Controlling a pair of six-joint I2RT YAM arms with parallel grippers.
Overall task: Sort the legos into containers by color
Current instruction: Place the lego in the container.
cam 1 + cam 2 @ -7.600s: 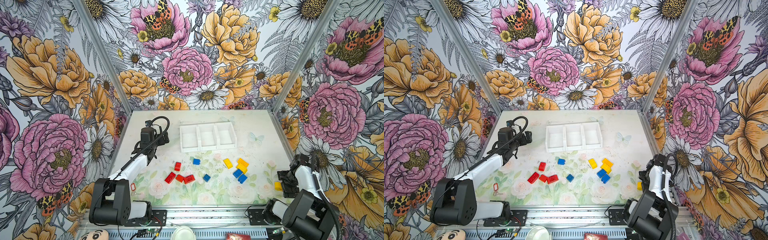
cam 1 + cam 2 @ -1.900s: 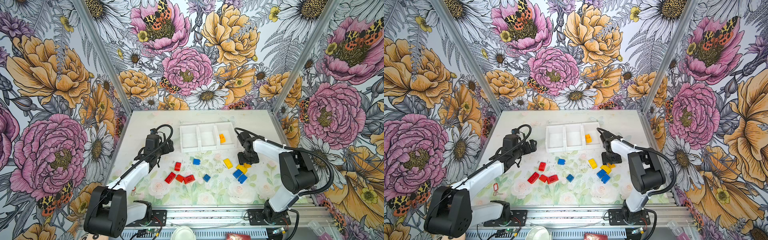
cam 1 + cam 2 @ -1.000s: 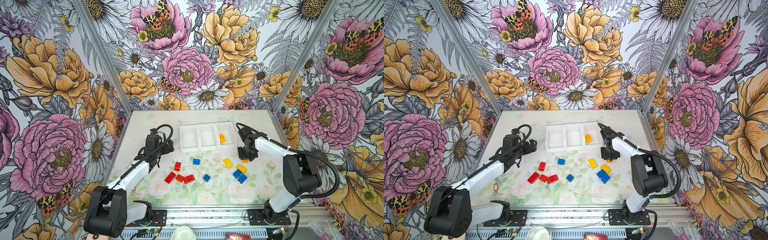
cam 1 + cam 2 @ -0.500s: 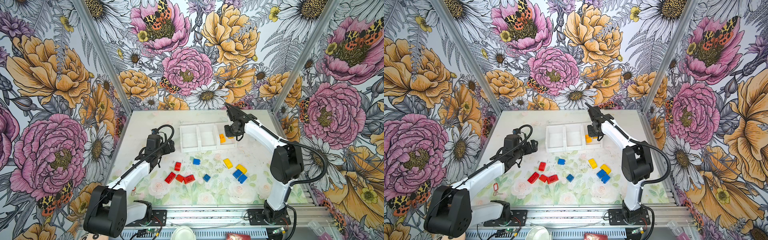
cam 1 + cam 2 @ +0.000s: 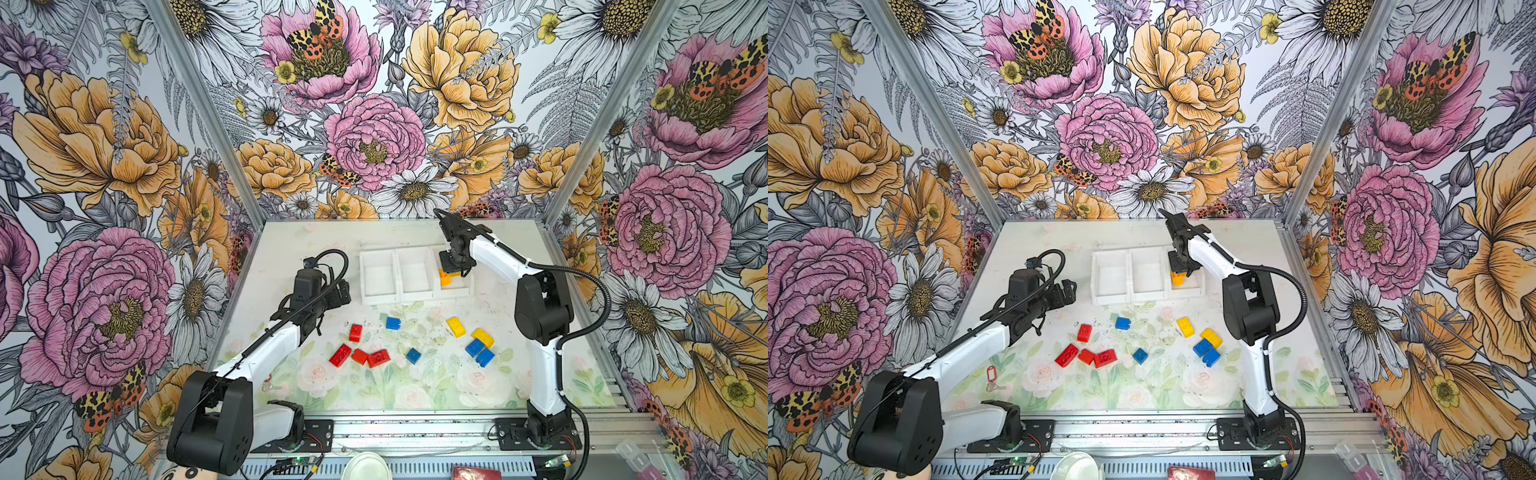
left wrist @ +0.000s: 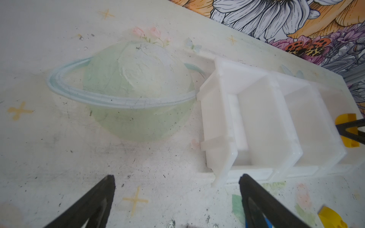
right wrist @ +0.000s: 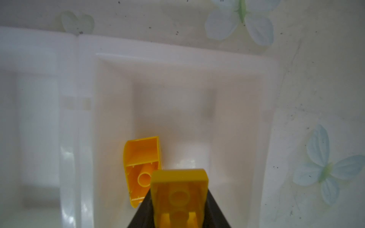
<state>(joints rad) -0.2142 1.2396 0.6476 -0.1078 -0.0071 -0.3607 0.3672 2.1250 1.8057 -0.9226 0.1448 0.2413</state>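
Note:
The containers (image 5: pixel 363 278) are three joined white bins at the back of the table, seen in both top views (image 5: pixel 1096 282) and the left wrist view (image 6: pixel 217 118). My right gripper (image 5: pixel 453 270) (image 5: pixel 1181 266) hangs over the right-hand bin (image 7: pixel 177 49), shut on a yellow lego (image 7: pixel 178 185). Another yellow lego (image 7: pixel 141 163) lies on its side in that bin. My left gripper (image 5: pixel 343 291) (image 6: pixel 176 177) is open and empty, low over the table left of the containers. Loose legos lie in front: red (image 5: pixel 355 332) (image 5: pixel 378 358), blue (image 5: pixel 392 323) (image 5: pixel 475 347) and yellow (image 5: pixel 456 326) (image 5: pixel 482 337).
A red key tag (image 5: pixel 991 374) lies on the table beside the left arm. Metal frame rails (image 5: pixel 573 291) and flowered walls close in the table on three sides. The left and middle bins hold nothing.
My right gripper has carried the yellow lego from the table in front of the containers up and back to above the right-hand bin. The left arm has hardly moved.

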